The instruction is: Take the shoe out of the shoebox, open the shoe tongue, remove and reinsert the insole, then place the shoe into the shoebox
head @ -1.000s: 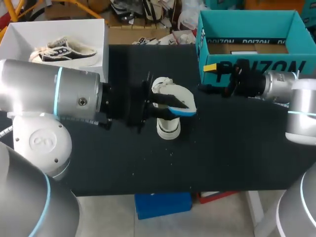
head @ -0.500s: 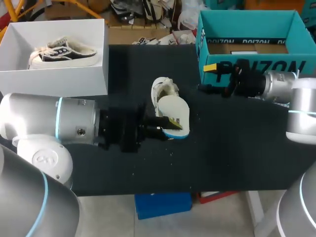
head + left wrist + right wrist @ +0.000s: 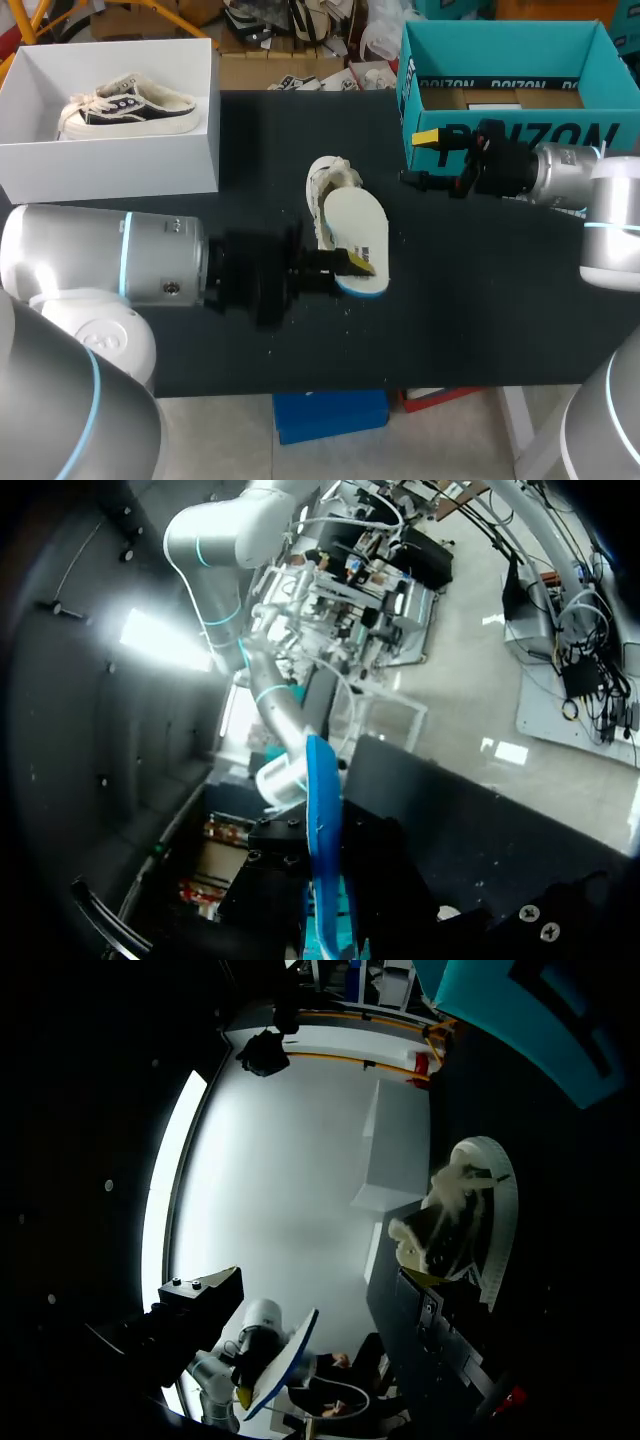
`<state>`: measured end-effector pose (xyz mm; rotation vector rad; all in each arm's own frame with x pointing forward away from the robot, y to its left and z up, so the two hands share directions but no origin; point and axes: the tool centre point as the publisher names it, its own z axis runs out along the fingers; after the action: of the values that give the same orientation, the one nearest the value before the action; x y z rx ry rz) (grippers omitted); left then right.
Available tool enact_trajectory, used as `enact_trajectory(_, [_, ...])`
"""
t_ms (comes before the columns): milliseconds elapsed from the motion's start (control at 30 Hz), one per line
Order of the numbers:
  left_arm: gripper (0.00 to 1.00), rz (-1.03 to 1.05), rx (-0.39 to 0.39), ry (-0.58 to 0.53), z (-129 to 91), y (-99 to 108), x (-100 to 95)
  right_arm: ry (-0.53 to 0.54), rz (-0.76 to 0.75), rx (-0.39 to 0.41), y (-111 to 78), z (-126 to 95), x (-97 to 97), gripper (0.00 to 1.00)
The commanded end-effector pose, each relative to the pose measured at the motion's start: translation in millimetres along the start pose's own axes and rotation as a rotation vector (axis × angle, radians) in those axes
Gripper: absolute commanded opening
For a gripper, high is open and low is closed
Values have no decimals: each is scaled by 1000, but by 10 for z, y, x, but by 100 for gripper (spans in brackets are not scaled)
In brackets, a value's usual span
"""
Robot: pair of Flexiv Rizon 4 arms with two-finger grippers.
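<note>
Insole (image 3: pixel 356 226): clamped at its near end in the left jaws, blue edge showing, its far end over the shoe.
Shoe (image 3: pixel 330 182): lying on the desk (image 3: pixel 480 300), just beyond the insole.
Right jaws: parted, holding nothing, beside the teal box (image 3: pixel 405 75).
Writing: dark lettering across the teal box's front wall.

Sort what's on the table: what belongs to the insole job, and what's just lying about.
Job in hand: white shoe; insole, gripped by the left tool; white shoebox, probably its box, with the shoe's mate inside.
Lying about: teal box.
</note>
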<state>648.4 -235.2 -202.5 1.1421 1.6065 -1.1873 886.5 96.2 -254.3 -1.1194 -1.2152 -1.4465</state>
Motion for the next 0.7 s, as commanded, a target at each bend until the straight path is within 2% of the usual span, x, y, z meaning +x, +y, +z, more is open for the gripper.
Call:
enact_trajectory(33, [0,81,-16,-98,105,43,270,-1,1,0,-2,5,-5,100])
enact_trajectory(67, [0,123,-42,-87,123,81,323,-1,1,0,-2,5,-5,100])
enact_trajectory(200, [0,144,-15,-154,156,172,411,-1,1,0,-2,5,-5,100])
enact_trajectory(333, [0,203,9,-172,211,263,431,-1,1,0,-2,5,-5,100])
enact_trajectory(533, [0,285,32,-162,312,476,480,-1,1,0,-2,5,-5,100])
enact_trajectory(700, [0,352,12,-135,379,700,482,-1,1,0,-2,5,-5,100])
